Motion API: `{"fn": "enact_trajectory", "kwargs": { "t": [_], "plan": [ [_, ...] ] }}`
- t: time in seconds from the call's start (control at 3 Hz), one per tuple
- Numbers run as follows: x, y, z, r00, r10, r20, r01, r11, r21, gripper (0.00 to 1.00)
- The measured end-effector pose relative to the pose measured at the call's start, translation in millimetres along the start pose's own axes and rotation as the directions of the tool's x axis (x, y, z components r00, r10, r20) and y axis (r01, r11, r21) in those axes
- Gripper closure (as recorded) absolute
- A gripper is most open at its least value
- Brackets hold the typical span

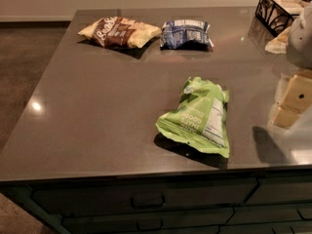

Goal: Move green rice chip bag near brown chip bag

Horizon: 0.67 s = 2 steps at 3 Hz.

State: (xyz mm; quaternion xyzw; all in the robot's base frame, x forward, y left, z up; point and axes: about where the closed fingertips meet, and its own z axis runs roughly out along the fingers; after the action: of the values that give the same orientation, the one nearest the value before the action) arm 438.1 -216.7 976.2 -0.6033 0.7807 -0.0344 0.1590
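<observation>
Three snack bags lie on a dark grey counter [97, 106] in the one camera view we have. We see the green rice chip bag [197, 117] flat on the counter close to its front edge, right of its middle, white label panel up. The brown chip bag [119, 31] rests toward the counter's far left corner, well apart from the green one, and a blue-and-white bag [185, 33] sits just beside it along the counter's far side. A black wire basket [280, 9] stands at the counter's far right corner. The gripper [291, 104] hangs over the counter's right edge, apart from all three bags. It is open.
</observation>
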Motion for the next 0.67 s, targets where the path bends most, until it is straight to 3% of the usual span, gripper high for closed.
{"fn": "enact_trajectory", "kwargs": {
  "t": [0.33,0.67],
  "plan": [
    [0.0,0.0,0.0,1.000,0.000,0.000,0.000,1.0000,0.000,0.00],
    [-7.1,-3.6,3.4,0.999,-0.045,0.014,0.044,0.9989,0.015,0.00]
  ]
}}
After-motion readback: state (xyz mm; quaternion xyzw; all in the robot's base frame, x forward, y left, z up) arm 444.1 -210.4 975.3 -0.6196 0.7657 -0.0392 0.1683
